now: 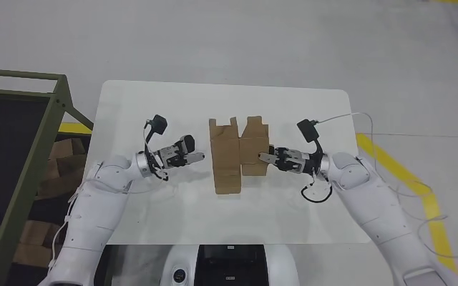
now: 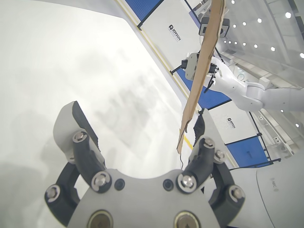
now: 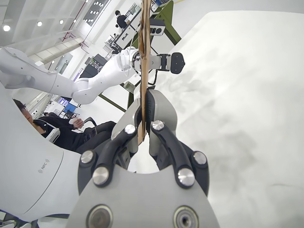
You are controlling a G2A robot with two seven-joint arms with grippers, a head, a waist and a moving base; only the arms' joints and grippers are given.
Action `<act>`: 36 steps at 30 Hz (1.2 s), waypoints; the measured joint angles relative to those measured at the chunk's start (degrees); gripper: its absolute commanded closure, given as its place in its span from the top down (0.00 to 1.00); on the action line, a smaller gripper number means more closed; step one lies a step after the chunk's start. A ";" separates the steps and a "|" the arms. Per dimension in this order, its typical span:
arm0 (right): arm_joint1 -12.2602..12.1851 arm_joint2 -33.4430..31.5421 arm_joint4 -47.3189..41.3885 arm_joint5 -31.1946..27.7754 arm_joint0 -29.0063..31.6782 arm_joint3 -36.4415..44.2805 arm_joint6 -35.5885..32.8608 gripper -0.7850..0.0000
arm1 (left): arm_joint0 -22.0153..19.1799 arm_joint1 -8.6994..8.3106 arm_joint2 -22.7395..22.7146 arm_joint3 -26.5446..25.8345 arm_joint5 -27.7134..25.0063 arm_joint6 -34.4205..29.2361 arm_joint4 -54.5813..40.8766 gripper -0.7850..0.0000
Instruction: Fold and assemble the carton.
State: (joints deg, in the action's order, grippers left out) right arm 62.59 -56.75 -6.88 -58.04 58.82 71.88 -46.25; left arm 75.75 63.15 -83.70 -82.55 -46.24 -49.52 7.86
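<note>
A flat brown carton [image 1: 229, 154] with notched flaps hangs level above the middle of the white table [image 1: 143, 107]. My right gripper [image 1: 266, 159] is shut on its right edge. In the right wrist view the two fingers of the right gripper [image 3: 143, 112] pinch the carton [image 3: 144, 48], seen edge-on. My left gripper [image 1: 195, 154] stands open at the carton's left edge. In the left wrist view the left gripper [image 2: 140, 124] has its jaws wide apart. The carton [image 2: 204, 55] has a corner lying close beside one finger [image 2: 200, 125], and I cannot tell whether they touch.
A dark green framed cart [image 1: 43, 143] with cardboard boxes stands off the table's left side. Yellow floor tape [image 1: 401, 179] runs past the right side. The table's far half and front strip are bare.
</note>
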 measured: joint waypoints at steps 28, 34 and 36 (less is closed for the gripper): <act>-0.19 1.01 9.29 4.98 -0.18 5.76 2.41 0.00 | -0.24 -0.67 5.36 -1.78 -1.52 0.76 -6.67 0.43; -0.24 1.82 6.88 5.75 -1.58 5.25 0.63 0.00 | -1.00 -0.80 7.11 -1.34 -2.23 0.71 -7.78 0.08; -0.24 2.05 6.27 6.10 -1.92 5.10 0.20 0.00 | -1.23 -0.88 7.40 -1.07 -2.35 0.62 -8.41 0.00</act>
State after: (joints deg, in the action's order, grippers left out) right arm 62.35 -54.71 -0.61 -51.93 56.90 76.98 -46.05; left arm 74.52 62.27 -76.29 -83.62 -48.59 -48.90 -0.55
